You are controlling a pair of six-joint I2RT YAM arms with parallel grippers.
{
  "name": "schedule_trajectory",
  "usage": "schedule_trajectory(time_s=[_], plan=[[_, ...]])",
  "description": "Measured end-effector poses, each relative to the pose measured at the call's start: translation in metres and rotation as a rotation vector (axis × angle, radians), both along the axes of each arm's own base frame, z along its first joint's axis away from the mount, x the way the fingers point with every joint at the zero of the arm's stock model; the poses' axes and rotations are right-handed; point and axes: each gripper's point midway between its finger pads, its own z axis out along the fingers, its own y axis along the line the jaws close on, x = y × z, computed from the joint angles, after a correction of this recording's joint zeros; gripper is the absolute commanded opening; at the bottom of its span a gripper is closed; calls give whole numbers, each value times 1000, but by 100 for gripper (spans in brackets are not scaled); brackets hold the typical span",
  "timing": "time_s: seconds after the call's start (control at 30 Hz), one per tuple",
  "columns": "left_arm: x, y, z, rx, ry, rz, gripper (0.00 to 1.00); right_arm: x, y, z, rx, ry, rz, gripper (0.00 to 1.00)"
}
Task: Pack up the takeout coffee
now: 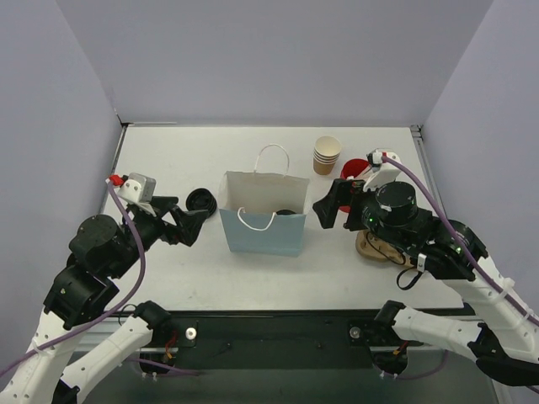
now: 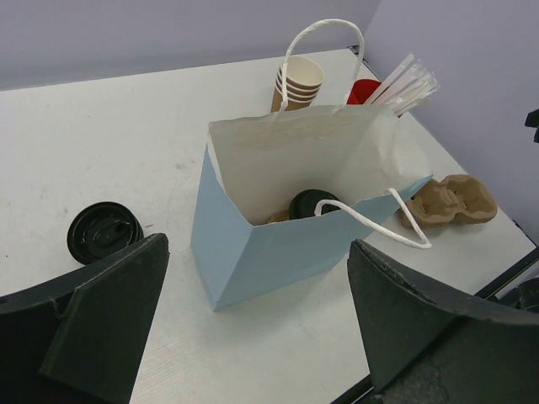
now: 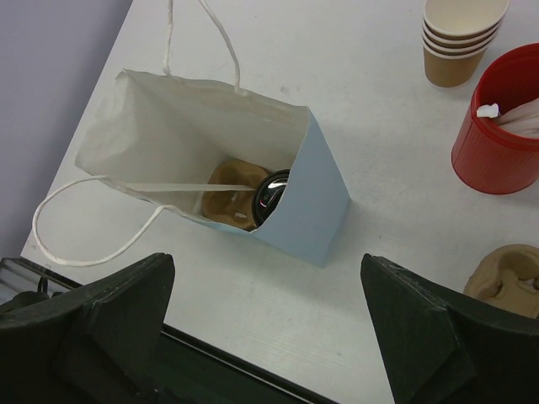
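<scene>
Both pincers are spread wide and empty — left gripper (image 1: 192,224) on one side of the blue bag (image 1: 263,240), right gripper (image 1: 330,206) on the other. Inside the bag stands the takeout coffee (image 3: 271,192), upright, nearer the right one.

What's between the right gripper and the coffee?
Only the blue side wall of the bag; the coffee sits inside it, as the right wrist view shows.

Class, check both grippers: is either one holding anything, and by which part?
Nothing is held. The left gripper and right gripper are open and empty; the takeout coffee sits inside the blue bag.
</scene>
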Motion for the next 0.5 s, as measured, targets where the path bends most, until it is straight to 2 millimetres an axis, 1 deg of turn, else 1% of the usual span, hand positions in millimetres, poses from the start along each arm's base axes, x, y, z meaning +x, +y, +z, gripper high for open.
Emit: schedule_trajectory(time_s=[0.17, 0.5], plan=[[0, 0, 1, -8, -1, 1, 97, -4, -3, -1, 15, 6, -7, 100], [0, 0, 0, -14, 5, 2, 97, -4, -3, -4, 15, 14, -10, 100]])
